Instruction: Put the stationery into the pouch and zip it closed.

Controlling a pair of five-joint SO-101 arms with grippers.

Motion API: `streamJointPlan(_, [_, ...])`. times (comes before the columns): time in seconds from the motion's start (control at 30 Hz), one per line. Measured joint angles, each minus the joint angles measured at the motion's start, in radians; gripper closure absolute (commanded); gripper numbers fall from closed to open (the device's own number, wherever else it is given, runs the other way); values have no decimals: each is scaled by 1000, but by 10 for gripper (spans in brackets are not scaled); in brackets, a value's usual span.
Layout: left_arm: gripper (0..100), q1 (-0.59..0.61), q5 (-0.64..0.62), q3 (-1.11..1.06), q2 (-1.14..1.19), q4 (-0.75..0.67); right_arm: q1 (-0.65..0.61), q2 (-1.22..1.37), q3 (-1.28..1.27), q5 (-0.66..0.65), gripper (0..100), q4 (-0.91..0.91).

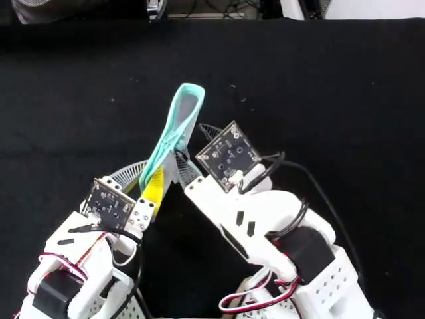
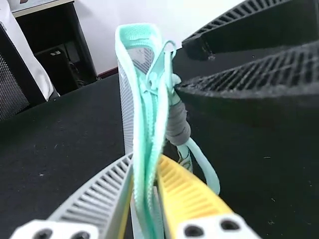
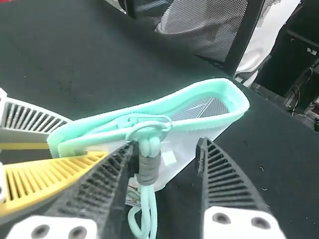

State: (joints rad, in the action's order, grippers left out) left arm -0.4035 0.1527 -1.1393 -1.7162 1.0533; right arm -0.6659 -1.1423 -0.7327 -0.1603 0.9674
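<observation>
Left fingers [image 2: 189,199], ribbed grey and yellow, clenched on slim mint mesh pouch [image 1: 184,113], edge-up over black worktop [image 1: 332,86]; right fingers [image 3: 227,179], ribbed black, spread beside pouch, one touching grey zip pull [image 3: 148,167]

Pouch [image 1: 179,123] stands on edge above the desk [image 1: 332,86], running from near the arms toward the far side. Left end effector [image 1: 151,171] is at its near end, fingers on either side, clamping it. Right end effector [image 1: 188,143] is on its right, open beside the midsection, one finger against the zipper pull [image 3: 148,162].
</observation>
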Motion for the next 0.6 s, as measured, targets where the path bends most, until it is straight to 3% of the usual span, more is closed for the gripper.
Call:
streamJointPlan(0.33, [971,0,2,0,0,0,-14,-6,43,2,801,115])
streamJointPlan(0.6, [971,0,2,0,0,0,-14,-6,46,2,801,77])
